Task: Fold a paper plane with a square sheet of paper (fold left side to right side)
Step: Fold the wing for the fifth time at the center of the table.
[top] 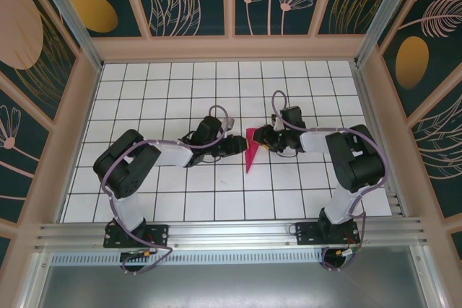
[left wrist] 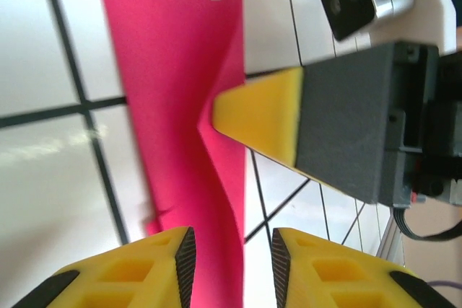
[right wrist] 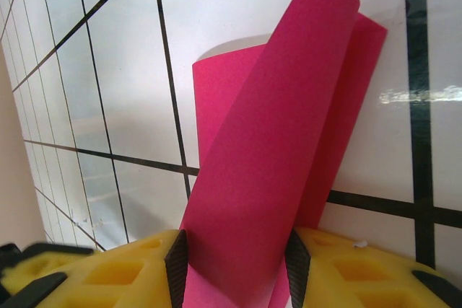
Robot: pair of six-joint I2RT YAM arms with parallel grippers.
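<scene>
While your left hand [top: 232, 145] hangs released, your right hand [top: 261, 139] stands part open around the raised flap [right wrist: 289, 106] of the paper plane [top: 250, 151], mid-frame on the tabletop [top: 180, 200] between them, long axis running top to bottom.

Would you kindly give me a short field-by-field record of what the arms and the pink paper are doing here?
item: pink sheet of paper, folded narrow, its point toward the arm bases, one flap raised
place: middle of the table, between the two grippers
left gripper: jaws apart, astride the paper's edge, not clamping
right gripper: jaws apart with the raised flap between them; grip unclear
</scene>
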